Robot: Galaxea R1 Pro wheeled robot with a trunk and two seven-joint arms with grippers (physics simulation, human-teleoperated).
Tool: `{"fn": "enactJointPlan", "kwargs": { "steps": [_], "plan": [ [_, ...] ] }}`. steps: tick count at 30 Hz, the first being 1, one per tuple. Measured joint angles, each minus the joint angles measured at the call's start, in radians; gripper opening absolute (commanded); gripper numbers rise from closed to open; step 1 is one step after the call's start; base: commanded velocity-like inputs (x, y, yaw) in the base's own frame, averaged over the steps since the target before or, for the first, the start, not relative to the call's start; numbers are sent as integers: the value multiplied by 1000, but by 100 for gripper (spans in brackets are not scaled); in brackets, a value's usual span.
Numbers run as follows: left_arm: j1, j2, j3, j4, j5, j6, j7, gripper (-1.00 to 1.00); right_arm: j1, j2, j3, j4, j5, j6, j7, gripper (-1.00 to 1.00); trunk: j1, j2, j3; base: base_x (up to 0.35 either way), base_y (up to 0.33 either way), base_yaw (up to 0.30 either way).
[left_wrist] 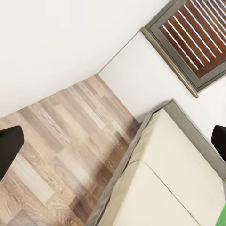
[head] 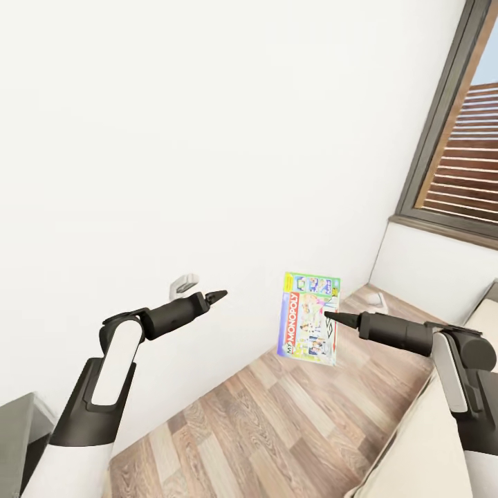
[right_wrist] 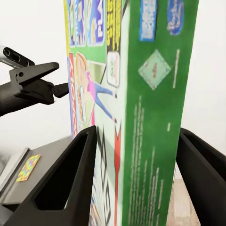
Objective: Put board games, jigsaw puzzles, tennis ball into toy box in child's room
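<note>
Right gripper: clamped on upright Monopoly board game, lower centre-right of head view.
Left gripper: spread apart, holding nothing, lower left.
Floor: wood planks.
Room: white wall, dark-framed window upper right.
Bed: beige mattress, grey frame.

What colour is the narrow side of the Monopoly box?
Green, with small pale print; the right wrist view shows the Monopoly box best.
</note>
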Motion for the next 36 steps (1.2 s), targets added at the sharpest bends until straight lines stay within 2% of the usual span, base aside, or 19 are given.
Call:
{"fn": "enactJointPlan", "kwargs": {
  "steps": [36],
  "plan": [
    [0,0,1,0,0,0,0,100,0,0,-1,-3,0,0,0,-100,0,0,0,0,0,300]
  ]
}}
